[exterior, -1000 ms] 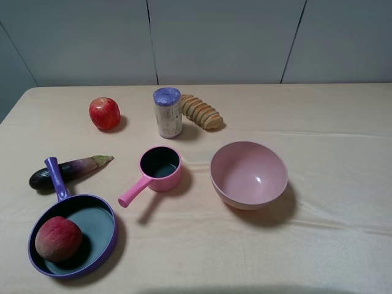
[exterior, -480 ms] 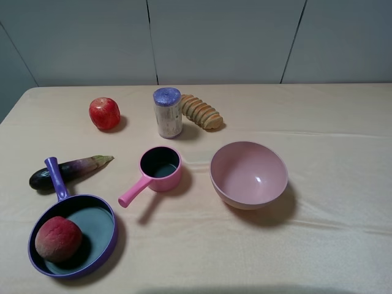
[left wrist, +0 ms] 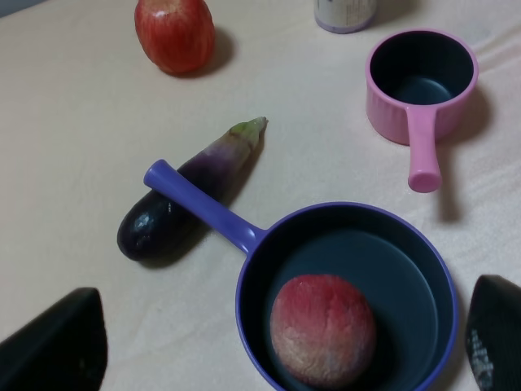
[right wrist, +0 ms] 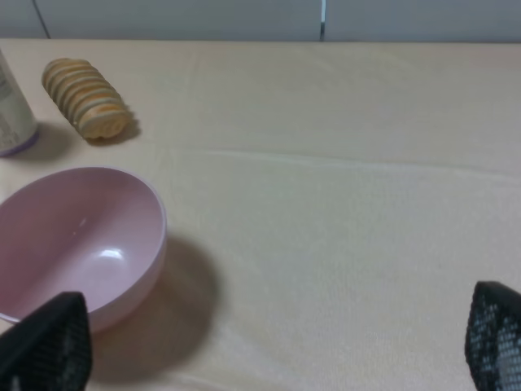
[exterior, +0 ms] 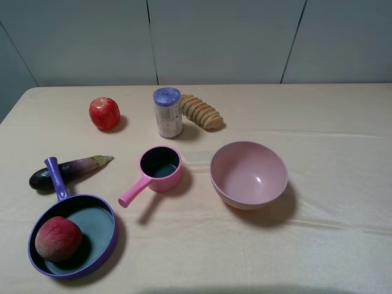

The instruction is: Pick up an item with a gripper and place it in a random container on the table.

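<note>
Peach [exterior: 57, 239] sits inside purple frying pan [exterior: 101, 242], against its near-left wall. Left gripper [left wrist: 277, 358] hangs above the pan, jaws spread wide, holding nothing. Right gripper [right wrist: 269, 358] hangs beside pink bowl [right wrist: 122, 269], 2 fingertips wide apart, empty.

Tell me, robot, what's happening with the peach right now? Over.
Left hand open, empty, above the pan. Right hand open, empty. Peach sitting in purple frying pan. Nothing blocking. Over.
</note>
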Tool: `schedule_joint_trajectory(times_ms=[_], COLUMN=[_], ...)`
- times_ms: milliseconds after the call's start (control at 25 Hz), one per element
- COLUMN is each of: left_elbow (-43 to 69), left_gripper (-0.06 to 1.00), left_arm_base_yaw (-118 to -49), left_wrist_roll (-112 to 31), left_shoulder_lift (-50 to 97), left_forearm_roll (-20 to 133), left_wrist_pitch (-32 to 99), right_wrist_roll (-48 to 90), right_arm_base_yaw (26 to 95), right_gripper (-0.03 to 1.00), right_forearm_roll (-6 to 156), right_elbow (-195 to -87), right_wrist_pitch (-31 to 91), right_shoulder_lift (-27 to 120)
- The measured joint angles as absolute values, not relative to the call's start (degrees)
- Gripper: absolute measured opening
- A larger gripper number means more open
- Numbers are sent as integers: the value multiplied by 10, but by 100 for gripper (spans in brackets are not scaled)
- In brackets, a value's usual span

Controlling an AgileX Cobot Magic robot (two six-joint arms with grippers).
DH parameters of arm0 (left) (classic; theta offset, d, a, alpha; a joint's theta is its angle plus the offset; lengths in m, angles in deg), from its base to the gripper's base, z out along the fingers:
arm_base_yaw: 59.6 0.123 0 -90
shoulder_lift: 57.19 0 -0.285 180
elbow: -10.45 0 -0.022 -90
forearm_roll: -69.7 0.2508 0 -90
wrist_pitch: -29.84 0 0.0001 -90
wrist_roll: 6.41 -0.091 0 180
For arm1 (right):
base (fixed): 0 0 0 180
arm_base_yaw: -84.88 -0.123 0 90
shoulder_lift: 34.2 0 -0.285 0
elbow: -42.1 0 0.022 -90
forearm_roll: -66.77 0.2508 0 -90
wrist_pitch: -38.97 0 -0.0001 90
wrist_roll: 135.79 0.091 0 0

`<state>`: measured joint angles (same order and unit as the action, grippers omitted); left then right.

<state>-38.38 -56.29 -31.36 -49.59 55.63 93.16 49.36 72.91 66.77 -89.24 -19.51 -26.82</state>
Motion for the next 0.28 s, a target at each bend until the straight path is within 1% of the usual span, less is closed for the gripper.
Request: schedule_joint_trajectory(times_ms=[280], left_elbow=[-384], left_gripper=[88], left_arm_base_yaw=[-563], left_wrist_roll=[-314], left_shoulder_lift=[-496], left_forearm_roll=[556], left_wrist_pitch=[932], right_wrist_roll=[494], right_arm_base_yaw=[729], right_gripper=[69], right_forearm_roll=[668], right_elbow=[-892], right_wrist_pitch=[-195], right_shoulder_lift=[-268])
